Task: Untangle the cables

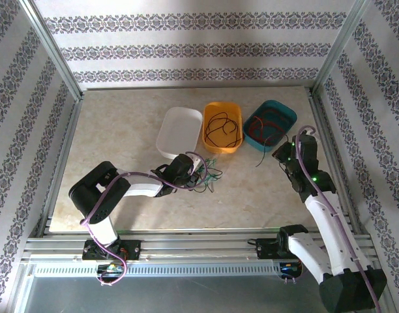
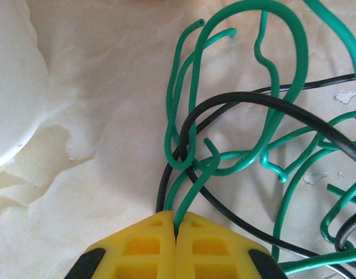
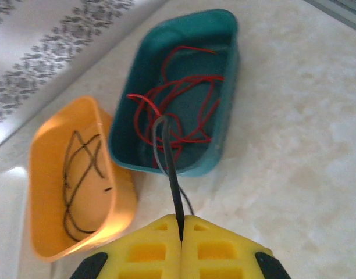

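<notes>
A tangle of green cables (image 2: 265, 157) and black cables (image 2: 248, 100) lies on the table in front of the white tray; from above the tangle (image 1: 209, 177) sits mid-table. My left gripper (image 2: 177, 224) (image 1: 198, 168) is shut on one green cable (image 2: 189, 203) at the tangle's edge. My right gripper (image 3: 181, 226) (image 1: 282, 155) is shut on a dark cable (image 3: 171, 168) that rises over the teal tray's near rim. Red cables (image 3: 178, 110) lie in the teal tray (image 3: 224, 70). Dark cables (image 3: 79, 174) lie in the orange tray (image 3: 44, 139).
Three trays stand in a row at the back: white tray (image 1: 180, 132), orange tray (image 1: 223, 127), teal tray (image 1: 270, 124). The white tray's edge (image 2: 12, 87) is just behind my left gripper. Metal frame rails border the marble table (image 1: 121, 130).
</notes>
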Controlling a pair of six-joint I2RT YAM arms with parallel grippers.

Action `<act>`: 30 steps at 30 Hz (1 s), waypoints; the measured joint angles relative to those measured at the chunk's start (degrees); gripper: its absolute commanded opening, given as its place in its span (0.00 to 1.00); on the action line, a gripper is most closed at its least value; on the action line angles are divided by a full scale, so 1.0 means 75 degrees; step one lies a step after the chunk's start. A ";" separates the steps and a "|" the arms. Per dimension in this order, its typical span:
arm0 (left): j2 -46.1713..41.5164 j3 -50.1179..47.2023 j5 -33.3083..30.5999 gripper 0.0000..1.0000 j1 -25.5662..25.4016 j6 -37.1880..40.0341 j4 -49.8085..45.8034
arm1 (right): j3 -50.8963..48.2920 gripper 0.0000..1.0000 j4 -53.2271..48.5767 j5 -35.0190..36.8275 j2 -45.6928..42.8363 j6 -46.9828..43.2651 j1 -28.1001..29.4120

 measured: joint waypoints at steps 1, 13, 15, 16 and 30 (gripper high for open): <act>0.0000 0.0000 0.0000 0.00 0.0000 0.0000 0.0003 | 0.0117 0.00 0.0070 -0.0131 -0.0006 -0.0090 0.0000; 0.0003 0.0012 0.0006 0.00 0.0003 0.0000 0.0000 | 0.1647 0.01 0.1606 -0.1236 0.1498 -0.0055 0.0510; 0.0003 0.0012 0.0009 0.00 0.0003 0.0000 -0.0003 | 0.1851 0.00 0.1865 -0.1271 0.2078 0.0023 0.0676; 0.0003 0.0015 0.0015 0.00 0.0003 0.0000 -0.0006 | 0.2022 0.00 0.2008 -0.1279 0.2471 0.0076 0.0778; 0.0000 0.0017 0.0006 0.00 0.0003 0.0000 -0.0012 | 0.3789 0.00 0.3179 -0.1670 0.6502 0.1807 0.1218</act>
